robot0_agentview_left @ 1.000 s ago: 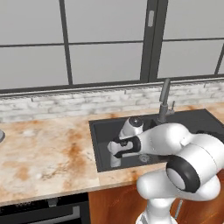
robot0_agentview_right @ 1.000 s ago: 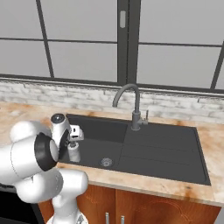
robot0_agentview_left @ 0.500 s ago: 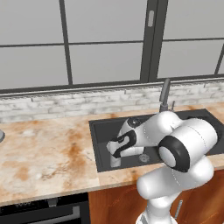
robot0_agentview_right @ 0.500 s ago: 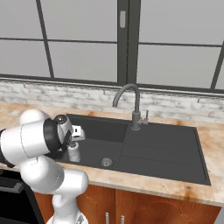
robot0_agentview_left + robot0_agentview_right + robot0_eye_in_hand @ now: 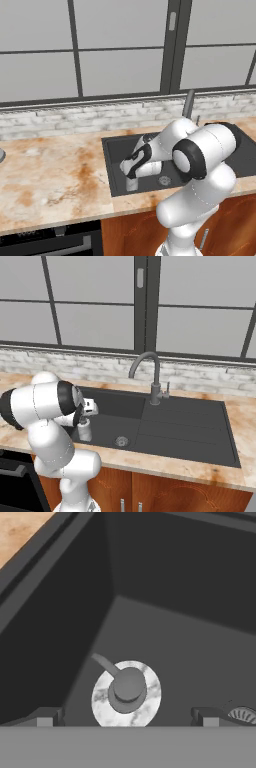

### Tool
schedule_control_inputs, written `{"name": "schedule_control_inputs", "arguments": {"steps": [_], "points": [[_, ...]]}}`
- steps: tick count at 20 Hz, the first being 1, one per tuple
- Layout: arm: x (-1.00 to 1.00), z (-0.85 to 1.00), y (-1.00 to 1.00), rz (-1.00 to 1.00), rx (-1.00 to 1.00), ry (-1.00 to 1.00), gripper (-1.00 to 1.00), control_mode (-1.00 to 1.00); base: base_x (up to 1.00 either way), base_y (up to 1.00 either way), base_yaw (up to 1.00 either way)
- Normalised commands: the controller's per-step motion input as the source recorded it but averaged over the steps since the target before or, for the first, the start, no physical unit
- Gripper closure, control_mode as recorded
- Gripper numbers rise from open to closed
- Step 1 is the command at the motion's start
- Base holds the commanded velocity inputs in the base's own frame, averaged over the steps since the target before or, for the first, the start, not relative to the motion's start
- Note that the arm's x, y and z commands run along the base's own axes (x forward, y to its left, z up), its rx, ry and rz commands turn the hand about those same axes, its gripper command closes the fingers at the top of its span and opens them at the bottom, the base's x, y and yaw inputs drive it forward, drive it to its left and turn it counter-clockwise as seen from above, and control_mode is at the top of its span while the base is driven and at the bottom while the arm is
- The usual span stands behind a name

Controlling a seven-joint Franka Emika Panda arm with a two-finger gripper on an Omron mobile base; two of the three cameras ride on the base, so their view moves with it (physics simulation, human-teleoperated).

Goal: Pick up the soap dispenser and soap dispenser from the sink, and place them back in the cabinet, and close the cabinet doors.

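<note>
Left base view: a marbled orange counter [image 5: 55,175] runs under a pale brick backsplash and tall windows; the dark sink [image 5: 116,165] is cut into it, and the arm bends down into the basin.

Right base view: one marbled soap dispenser [image 5: 84,430] stands on the basin floor just under the hand, one curved faucet [image 5: 148,376] behind, one steel drain [image 5: 121,441] beside it.

Hand view: the claw [image 5: 126,718] is spread wide, its tips on either side of the dispenser's top, basin walls near on two sides.
</note>
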Motion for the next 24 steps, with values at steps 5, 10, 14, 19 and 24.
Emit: {"name": "schedule_control_inputs", "arguments": {"steps": [5, 10, 14, 19, 24], "points": [[0.2, -0.16, 0.01, 0.0, 0.0, 0.0, -1.0, -1.0, 0.0, 0.0, 0.0], [0.09, -0.17, 0.02, 0.0, 0.0, 0.0, -1.0, -1.0, 0.0, 0.0, 0.0], [0.03, -0.17, 0.06, 0.0, 0.0, 0.0, -1.0, -1.0, 0.0, 0.0, 0.0], [0.1, -0.11, 0.05, 0.0, 0.0, 0.0, -1.0, -1.0, 0.0, 0.0, 0.0], [0.12, -0.08, 0.06, 0.0, 0.0, 0.0, -1.0, -1.0, 0.0, 0.0, 0.0]]}}
